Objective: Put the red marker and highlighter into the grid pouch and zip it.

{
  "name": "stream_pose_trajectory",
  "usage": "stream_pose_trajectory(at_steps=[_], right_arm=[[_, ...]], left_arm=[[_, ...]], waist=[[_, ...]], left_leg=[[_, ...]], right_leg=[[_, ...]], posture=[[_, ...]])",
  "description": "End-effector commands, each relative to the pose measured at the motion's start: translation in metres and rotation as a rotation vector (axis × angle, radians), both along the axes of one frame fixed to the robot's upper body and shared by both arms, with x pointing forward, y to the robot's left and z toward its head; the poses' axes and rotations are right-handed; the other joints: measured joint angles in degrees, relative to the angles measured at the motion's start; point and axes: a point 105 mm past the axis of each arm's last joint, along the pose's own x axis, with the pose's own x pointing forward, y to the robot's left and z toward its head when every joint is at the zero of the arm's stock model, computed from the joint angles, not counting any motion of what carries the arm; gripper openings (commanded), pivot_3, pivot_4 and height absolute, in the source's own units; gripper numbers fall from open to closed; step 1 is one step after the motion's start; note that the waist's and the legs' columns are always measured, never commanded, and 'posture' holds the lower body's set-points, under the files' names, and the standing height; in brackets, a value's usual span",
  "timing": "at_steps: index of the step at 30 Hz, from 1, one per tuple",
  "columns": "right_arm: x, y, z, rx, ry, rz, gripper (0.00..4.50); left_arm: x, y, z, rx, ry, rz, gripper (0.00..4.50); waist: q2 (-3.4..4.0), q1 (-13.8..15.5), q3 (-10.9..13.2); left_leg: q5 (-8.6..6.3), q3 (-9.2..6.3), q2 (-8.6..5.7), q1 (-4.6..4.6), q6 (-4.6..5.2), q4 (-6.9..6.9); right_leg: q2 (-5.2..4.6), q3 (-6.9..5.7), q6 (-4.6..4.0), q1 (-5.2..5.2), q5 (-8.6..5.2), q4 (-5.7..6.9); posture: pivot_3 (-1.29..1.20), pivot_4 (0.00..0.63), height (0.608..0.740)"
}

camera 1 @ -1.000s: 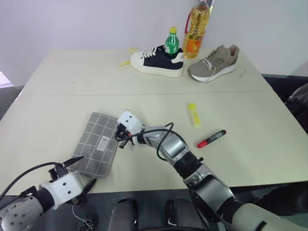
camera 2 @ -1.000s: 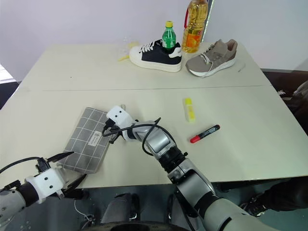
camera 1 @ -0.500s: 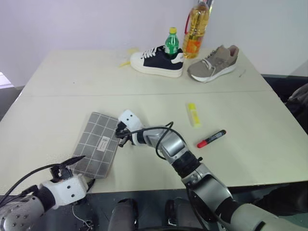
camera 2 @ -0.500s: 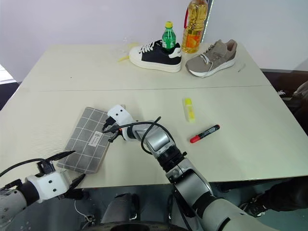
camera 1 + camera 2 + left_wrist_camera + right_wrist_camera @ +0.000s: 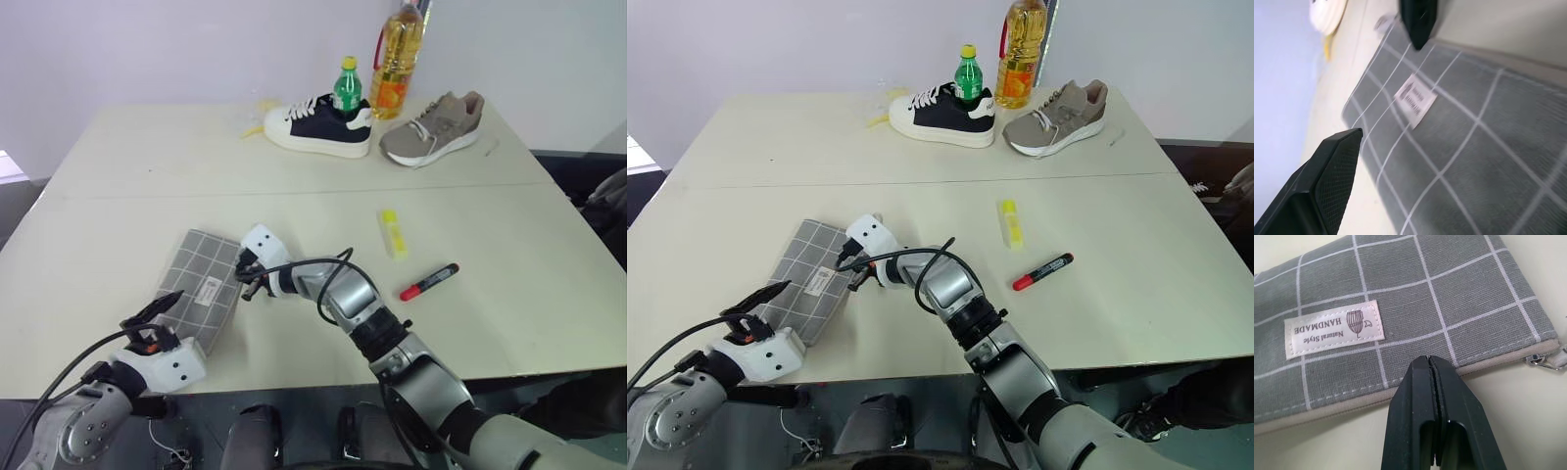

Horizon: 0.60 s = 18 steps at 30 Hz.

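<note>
The pouch [image 5: 201,284] lies flat on the table [image 5: 118,186] near the front edge, label [image 5: 1334,335] up, zip edge toward the right arm. The right gripper [image 5: 247,285] sits at that zip edge, just beside the pouch's long side; its fingers [image 5: 1437,431] are pressed together with nothing between them, tips right at the tan zip tape. The metal zip end [image 5: 1542,360] shows at the pouch corner, zip looks closed along the visible stretch.

The left gripper [image 5: 155,313] hovers at the pouch's near corner, fingers [image 5: 1327,166] spread wide, holding nothing; can't tell if it touches the fabric.

The highlighter [image 5: 394,233] lies on the table right of the pouch, well apart from it. The marker [image 5: 429,282] lies just beyond, nearer the front, red cap toward the pouch side. Both are outside the pouch.

At the far edge: a dark shoe [image 5: 318,123], a tan shoe [image 5: 433,127], a green bottle [image 5: 349,86], an oil bottle [image 5: 399,61].
</note>
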Motion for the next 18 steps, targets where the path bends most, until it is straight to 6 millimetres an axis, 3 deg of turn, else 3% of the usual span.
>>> stream_pose_trajectory(at_steps=[1,4,10,15,18], right_arm=[[-0.003,0.000,-0.007,-0.023,0.016,0.011,0.00],[-0.004,0.000,-0.007,-0.023,0.015,0.014,0.00],[-0.004,-0.001,-0.007,-0.024,0.010,0.019,0.00],[-0.002,-0.001,-0.007,-0.022,0.003,0.012,0.00],[0.010,-0.006,0.003,-0.007,-0.077,-0.039,0.00]], left_arm=[[-0.003,0.004,-0.001,0.000,0.003,0.003,4.25],[-0.007,0.001,0.000,-0.034,-0.001,-0.025,3.22],[-0.010,-0.004,0.007,-0.109,-0.029,-0.076,0.15],[-0.010,-0.002,0.008,-0.131,-0.031,-0.069,0.07],[-0.010,-0.003,0.007,-0.217,-0.027,-0.032,0.07]], waist=[[0.00,-0.02,0.00],[0.00,-0.06,0.00],[0.00,-0.02,0.00],[0.00,-0.04,0.00],[-0.01,-0.04,0.01]], left_leg=[[0.00,0.00,0.00,0.00,0.00,0.00],[0.00,0.01,0.00,-0.02,0.00,0.00],[0.00,0.01,0.01,-0.05,0.00,-0.02],[0.00,0.02,0.00,-0.06,0.00,-0.02],[0.00,0.02,0.00,-0.07,0.00,-0.03]], right_leg=[[0.00,0.00,0.00,0.00,0.00,0.00],[-0.01,0.00,0.00,-0.03,0.00,-0.01],[-0.05,0.00,-0.01,-0.07,0.00,-0.02],[-0.02,0.00,-0.01,-0.07,-0.01,-0.04],[-0.02,0.00,-0.01,-0.08,0.00,-0.05]], posture=[[0.00,0.150,0.702],[0.00,0.150,0.702],[0.00,0.150,0.702],[0.00,0.150,0.702],[0.00,0.150,0.702]])
